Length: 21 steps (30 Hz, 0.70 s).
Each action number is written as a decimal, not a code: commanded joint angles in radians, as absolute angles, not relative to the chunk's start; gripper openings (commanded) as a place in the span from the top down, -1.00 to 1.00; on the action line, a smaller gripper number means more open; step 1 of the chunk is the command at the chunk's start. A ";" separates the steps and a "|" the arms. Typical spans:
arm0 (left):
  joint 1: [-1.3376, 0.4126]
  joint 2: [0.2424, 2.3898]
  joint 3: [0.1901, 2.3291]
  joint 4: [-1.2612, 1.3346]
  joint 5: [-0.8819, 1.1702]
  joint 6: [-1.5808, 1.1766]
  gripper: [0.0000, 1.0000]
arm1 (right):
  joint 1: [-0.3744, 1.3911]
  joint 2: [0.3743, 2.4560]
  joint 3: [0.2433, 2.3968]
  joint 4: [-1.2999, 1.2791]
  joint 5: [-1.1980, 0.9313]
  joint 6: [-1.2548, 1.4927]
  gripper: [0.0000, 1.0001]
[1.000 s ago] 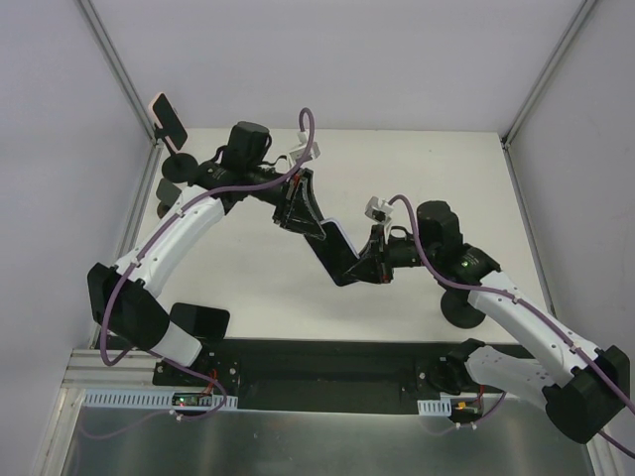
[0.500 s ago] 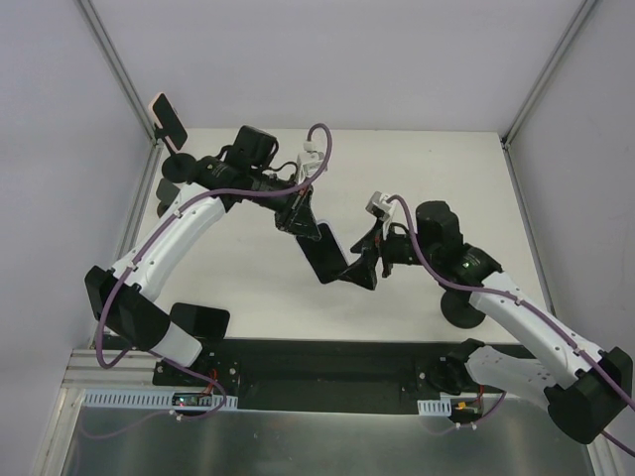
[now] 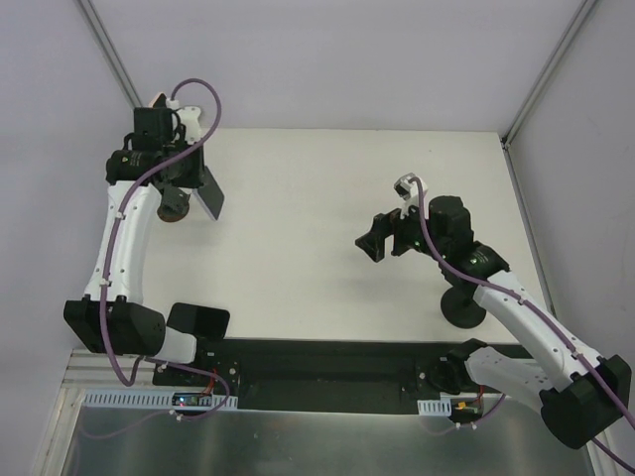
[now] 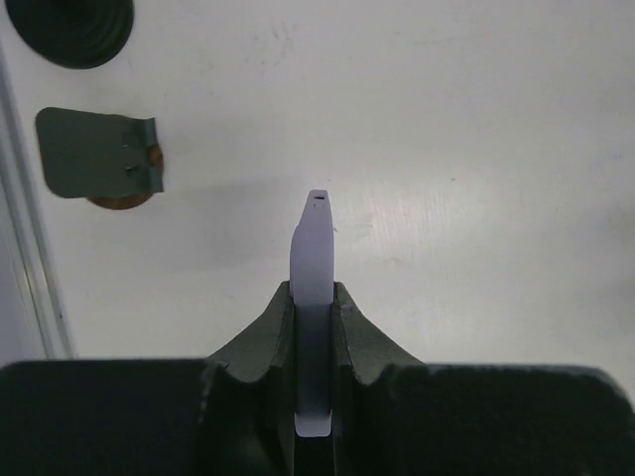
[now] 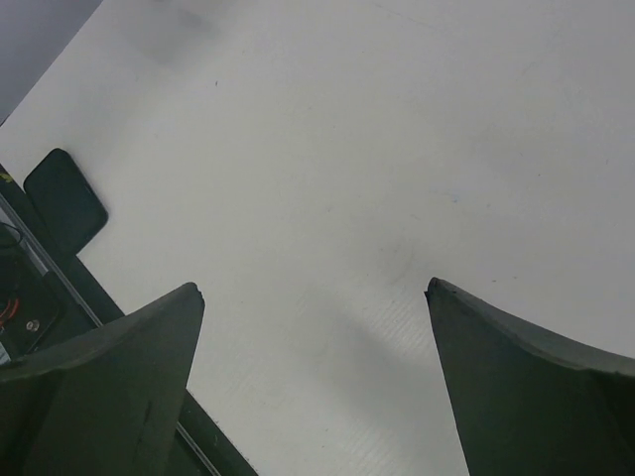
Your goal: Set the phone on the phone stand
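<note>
My left gripper is shut on the phone, a thin dark slab with a pale edge. It holds the phone on edge above the table's far left. The phone stand is a grey plate over a brownish round base. It stands to the left of the phone, apart from it, and in the top view my left wrist partly covers it. My right gripper hangs open over the middle right of the table with nothing between its fingers.
A black round base sits beyond the stand near the left wall. Another black round base stands under my right arm. A dark rounded block lies by the table's near edge. Frame posts and walls close in the left side.
The right gripper has opened and let go of the phone, drawing back to the right. The left arm has swung the phone from the table's middle to the far left, beside the stand.
</note>
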<state>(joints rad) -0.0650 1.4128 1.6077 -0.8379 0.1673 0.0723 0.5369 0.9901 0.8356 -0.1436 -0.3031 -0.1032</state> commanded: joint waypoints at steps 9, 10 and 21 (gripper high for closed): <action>0.287 1.646 1.798 -0.686 0.298 0.146 1.00 | 0.532 0.976 0.792 -0.091 -0.387 -0.040 -0.94; 0.304 1.652 1.799 -0.640 0.310 0.150 1.00 | 0.534 0.974 0.790 -0.091 -0.391 -0.037 -0.94; 0.406 1.779 1.848 -0.591 0.425 0.173 1.00 | 0.529 0.963 0.785 -0.089 -0.417 -0.046 -0.94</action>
